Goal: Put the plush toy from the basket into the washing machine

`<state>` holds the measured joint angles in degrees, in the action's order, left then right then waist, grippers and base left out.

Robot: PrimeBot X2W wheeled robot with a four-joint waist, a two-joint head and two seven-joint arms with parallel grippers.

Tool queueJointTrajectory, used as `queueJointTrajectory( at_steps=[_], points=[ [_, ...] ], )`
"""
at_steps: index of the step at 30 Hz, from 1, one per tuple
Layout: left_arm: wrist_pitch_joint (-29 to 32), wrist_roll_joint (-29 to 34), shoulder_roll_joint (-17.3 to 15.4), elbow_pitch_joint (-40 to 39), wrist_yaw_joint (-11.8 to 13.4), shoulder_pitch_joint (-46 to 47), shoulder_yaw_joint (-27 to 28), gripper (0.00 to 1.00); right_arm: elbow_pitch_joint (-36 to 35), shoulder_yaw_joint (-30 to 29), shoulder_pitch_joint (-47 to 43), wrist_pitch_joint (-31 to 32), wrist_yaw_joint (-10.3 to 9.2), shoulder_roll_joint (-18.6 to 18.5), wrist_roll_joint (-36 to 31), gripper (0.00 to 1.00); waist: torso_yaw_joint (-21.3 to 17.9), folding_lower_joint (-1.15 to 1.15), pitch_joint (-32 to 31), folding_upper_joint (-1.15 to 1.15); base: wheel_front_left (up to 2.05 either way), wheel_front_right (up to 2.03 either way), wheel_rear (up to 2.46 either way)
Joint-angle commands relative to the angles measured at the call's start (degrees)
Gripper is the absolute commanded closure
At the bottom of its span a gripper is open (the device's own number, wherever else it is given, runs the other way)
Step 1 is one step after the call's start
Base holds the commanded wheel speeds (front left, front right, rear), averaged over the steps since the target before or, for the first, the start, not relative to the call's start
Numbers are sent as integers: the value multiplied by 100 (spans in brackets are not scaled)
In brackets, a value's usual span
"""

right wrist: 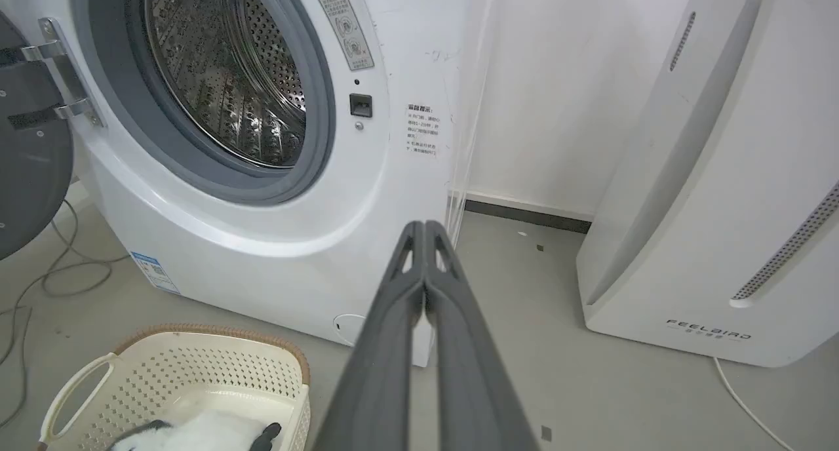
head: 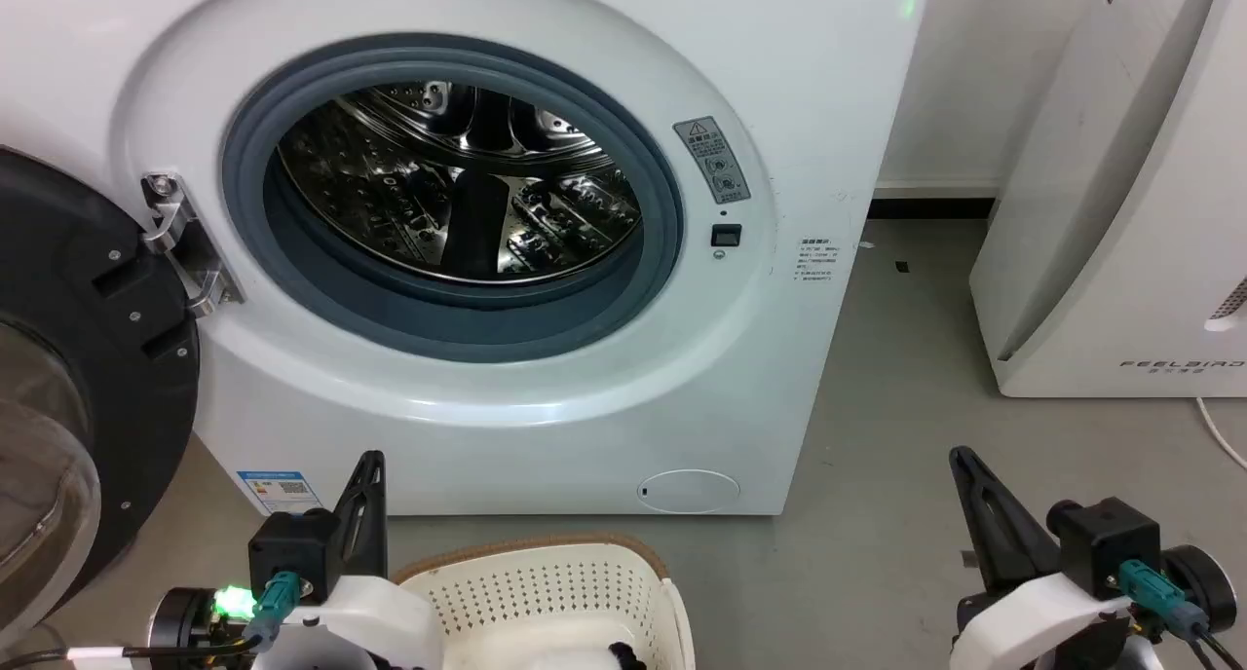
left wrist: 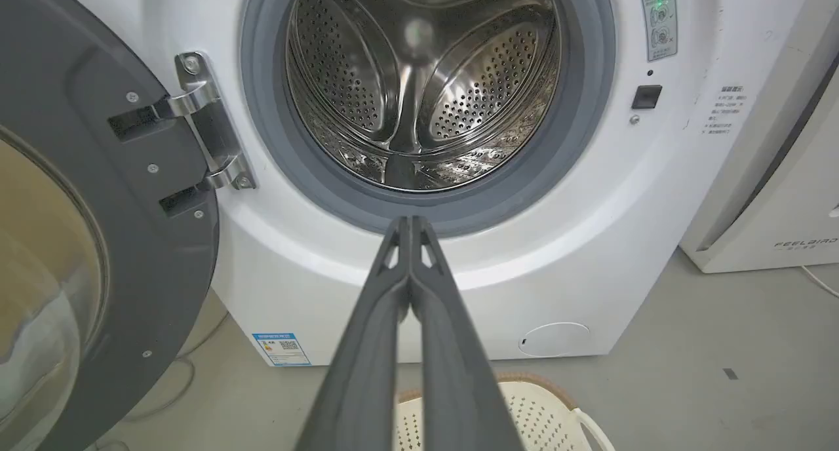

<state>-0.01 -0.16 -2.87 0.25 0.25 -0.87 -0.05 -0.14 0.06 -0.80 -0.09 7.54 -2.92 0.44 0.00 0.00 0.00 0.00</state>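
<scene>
The white washing machine (head: 546,397) stands in front of me with its porthole uncovered, steel drum (head: 458,178) bare, and its black-rimmed door (head: 68,378) swung out to the left. On the floor before it sits the cream basket (head: 546,592), and the panda plush toy (right wrist: 203,432) lies inside, white fur with black limbs showing. My left gripper (head: 368,461) hovers at the basket's left edge, fingers pressed together and holding nothing. My right gripper (head: 960,456) hangs over bare floor to the basket's right, also shut and holding nothing.
A white slanted appliance lettered FEELBIRD (head: 1120,212) stands to the right of the washer, its white cord (head: 1218,436) trailing on the floor. Grey cables (right wrist: 39,287) lie on the floor under the open door. Grey floor (head: 877,553) lies between washer and appliance.
</scene>
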Motion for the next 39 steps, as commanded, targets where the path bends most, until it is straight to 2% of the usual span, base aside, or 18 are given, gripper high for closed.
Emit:
queueJointTrajectory(
  at_steps=[1, 19, 20, 39],
  points=[
    [1, 16, 0, -25, -25, 87, 5, 100, 14, -6, 80, 9, -5, 4, -44, 100, 0, 0, 0, 0, 0, 0, 0],
    [1, 16, 0, -25, -25, 87, 5, 100, 14, -6, 80, 9, -5, 4, -44, 100, 0, 0, 0, 0, 0, 0, 0],
    [-1, -2, 0, 1, 3, -2, -3, 0, -1, -2, -2, -1, 0, 0, 4, 0, 0, 0, 0, 0, 0, 0, 0],
    [-186, -137, 0, 121, 57, -1, -125, 0, -41, -67, 7, -185, -1, 1, 164, 0, -18, 0, 48, 0, 0, 0, 0]
  ],
)
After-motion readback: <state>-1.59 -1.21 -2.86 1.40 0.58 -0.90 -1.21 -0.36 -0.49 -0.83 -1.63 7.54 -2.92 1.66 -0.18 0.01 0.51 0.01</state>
